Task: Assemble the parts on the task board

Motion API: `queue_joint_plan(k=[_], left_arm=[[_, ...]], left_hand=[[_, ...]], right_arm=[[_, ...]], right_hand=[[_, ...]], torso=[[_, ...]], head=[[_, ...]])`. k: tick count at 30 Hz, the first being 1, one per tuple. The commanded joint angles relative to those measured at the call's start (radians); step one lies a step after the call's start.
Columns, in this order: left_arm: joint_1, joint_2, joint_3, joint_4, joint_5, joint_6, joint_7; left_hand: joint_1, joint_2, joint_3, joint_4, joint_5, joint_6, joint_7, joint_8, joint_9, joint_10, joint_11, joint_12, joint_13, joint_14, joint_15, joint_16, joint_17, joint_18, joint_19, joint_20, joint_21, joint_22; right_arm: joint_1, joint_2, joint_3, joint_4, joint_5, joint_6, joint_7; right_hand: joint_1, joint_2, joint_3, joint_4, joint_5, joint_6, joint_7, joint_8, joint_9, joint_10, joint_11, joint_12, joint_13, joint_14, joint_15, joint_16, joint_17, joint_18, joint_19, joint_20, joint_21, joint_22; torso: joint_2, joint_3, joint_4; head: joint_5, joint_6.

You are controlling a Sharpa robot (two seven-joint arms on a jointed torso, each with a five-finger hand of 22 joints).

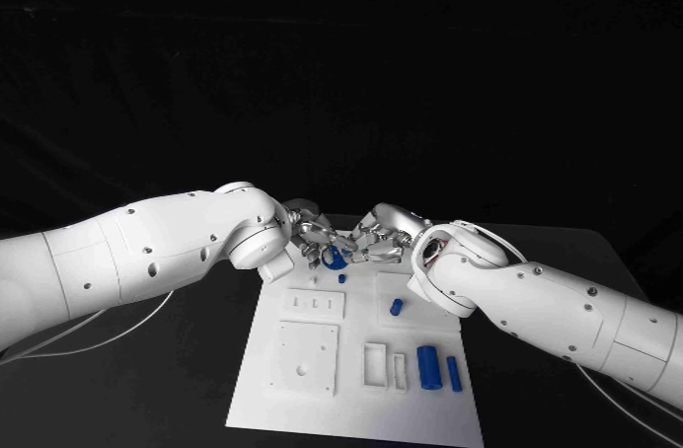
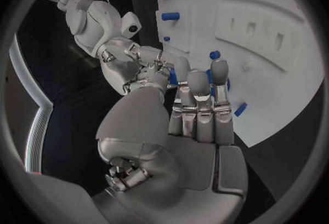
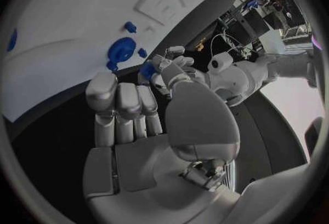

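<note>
From the head camera, the two silver many-fingered hands meet fingertip to fingertip over the far edge of the white rectangular task board [image 1: 356, 369]. The left hand [image 1: 305, 233] and the right hand [image 1: 376, 239] close from either side on a small blue piece [image 1: 334, 261], which sits between their fingertips above the board's far rim. On the board lie a short blue peg [image 1: 341, 278], a blue cylinder [image 1: 397, 307] and, nearer the robot, two longer blue cylinders [image 1: 428, 366] side by side.

In the left wrist view, the left hand's fingers [image 2: 199, 98] stand close together, upright, with blue showing just behind their tips; the right hand [image 2: 134, 65] touches them from beyond. Which hand actually bears the part cannot be told.

In the right wrist view, the right hand's fingers [image 3: 123, 106] are pressed together, and a round blue part [image 3: 122, 49] lies just past their tips, on the board. The left hand [image 3: 168, 68] pinches a small blue piece [image 3: 147, 70] at its fingertips.
</note>
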Motion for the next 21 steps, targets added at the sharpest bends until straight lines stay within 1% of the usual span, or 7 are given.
queue_joint_plan(k=[1,3,7,10,16,18,21], left_arm=[[0.004,0.005,0.002,0.007,0.011,-0.008,0.042],[0.004,0.005,0.002,0.008,0.013,-0.007,0.043],[0.004,0.002,0.002,0.010,0.019,-0.002,0.043],[0.004,0.000,0.002,0.011,0.024,0.005,0.043],[0.004,-0.003,0.002,0.016,0.030,0.011,0.038],[0.003,-0.004,0.002,0.017,0.033,0.009,0.037],[0.003,-0.005,0.002,0.019,0.036,0.002,0.036]], left_hand=[[-0.004,0.017,0.040,-0.013,0.013,-0.002,-0.010,0.005,0.058,0.043,-0.008,0.001,0.002,-0.006,0.001,0.003,0.000,-0.021,0.007,-0.004,-0.008,0.009],[-0.014,0.016,0.052,-0.013,0.023,0.004,-0.013,0.007,0.076,0.043,-0.009,0.001,0.002,-0.006,0.001,0.004,0.000,-0.021,0.009,-0.004,-0.012,0.014],[-0.033,0.014,0.082,-0.014,0.086,0.015,-0.018,0.010,0.143,0.043,-0.012,0.003,0.004,-0.006,-0.001,0.007,0.001,-0.022,0.011,-0.006,-0.018,0.023],[-0.076,0.012,0.137,-0.028,0.156,0.019,-0.020,0.008,0.252,0.043,-0.014,0.005,0.005,-0.007,-0.003,0.007,0.002,-0.024,0.014,-0.008,-0.027,0.036],[-0.129,-0.002,0.189,-0.060,0.283,0.034,-0.030,0.012,0.352,0.043,-0.018,0.010,0.010,-0.006,-0.006,0.014,0.005,-0.025,0.018,-0.011,-0.034,0.052],[-0.139,-0.005,0.198,-0.067,0.306,0.038,-0.032,0.016,0.380,0.044,-0.019,0.015,0.012,-0.006,-0.007,0.018,0.008,-0.026,0.018,-0.012,-0.034,0.057],[-0.179,-0.015,0.231,-0.092,0.363,0.048,-0.040,0.016,0.522,0.045,-0.023,0.021,0.016,-0.009,-0.010,0.024,0.010,-0.028,0.021,-0.015,-0.041,0.078]], right_arm=[[-0.001,0.002,-0.002,0.001,-0.010,0.034,0.003],[-0.001,0.000,-0.004,0.000,-0.010,0.037,0.001],[-0.001,-0.001,-0.007,-0.001,-0.010,0.041,0.000],[-0.001,-0.001,-0.009,-0.003,-0.011,0.040,-0.001],[-0.001,-0.001,-0.011,-0.006,-0.011,0.037,-0.001],[-0.001,-0.001,-0.011,-0.007,-0.011,0.036,-0.001],[-0.001,-0.001,-0.011,-0.008,-0.011,0.032,0.000]], right_hand=[[0.004,-0.004,-0.003,0.006,-0.006,0.006,0.000,0.004,0.002,-0.002,-0.004,-0.006,-0.001,0.000,-0.004,-0.003,-0.001,-0.005,0.039,-0.004,-0.007,0.109],[0.005,-0.004,-0.004,0.007,-0.011,0.007,0.000,0.003,0.002,-0.002,-0.004,-0.007,-0.001,0.000,-0.004,-0.003,0.000,-0.005,0.039,-0.004,-0.008,0.109],[0.006,-0.003,-0.005,0.008,-0.013,0.008,0.000,0.004,0.002,-0.002,-0.004,-0.006,-0.001,0.000,-0.004,-0.003,0.000,-0.005,0.039,-0.004,-0.008,0.109],[0.006,-0.003,-0.005,0.008,-0.013,0.008,0.000,0.004,0.002,-0.002,-0.004,-0.006,-0.001,0.000,-0.004,-0.003,0.000,-0.005,0.039,-0.004,-0.008,0.109],[0.006,-0.002,-0.006,0.010,-0.013,0.008,-0.001,0.003,0.002,-0.003,-0.005,-0.007,-0.001,0.000,-0.004,-0.004,-0.001,-0.005,0.039,-0.004,-0.010,0.108],[0.006,-0.002,-0.006,0.010,-0.013,0.008,-0.001,0.003,0.002,-0.003,-0.005,-0.007,-0.001,0.000,-0.004,-0.004,-0.001,-0.005,0.039,-0.004,-0.010,0.108],[0.006,-0.002,-0.006,0.010,-0.013,0.008,0.000,0.003,0.002,-0.003,-0.005,-0.007,-0.001,0.000,-0.004,-0.004,-0.001,-0.005,0.039,-0.004,-0.010,0.108]], torso=[[0.000,-0.0004,-0.0002],[0.000,-0.0007,0.0000],[0.000,-0.0001,-0.0006],[0.000,0.0005,0.0010],[0.000,0.0002,0.0010],[0.000,0.0002,0.0010],[0.000,0.0008,0.0003]], head=[[-0.001,-0.002],[-0.001,-0.003],[-0.003,-0.005],[-0.004,-0.008],[-0.002,-0.012],[-0.002,-0.012],[-0.001,-0.012]])
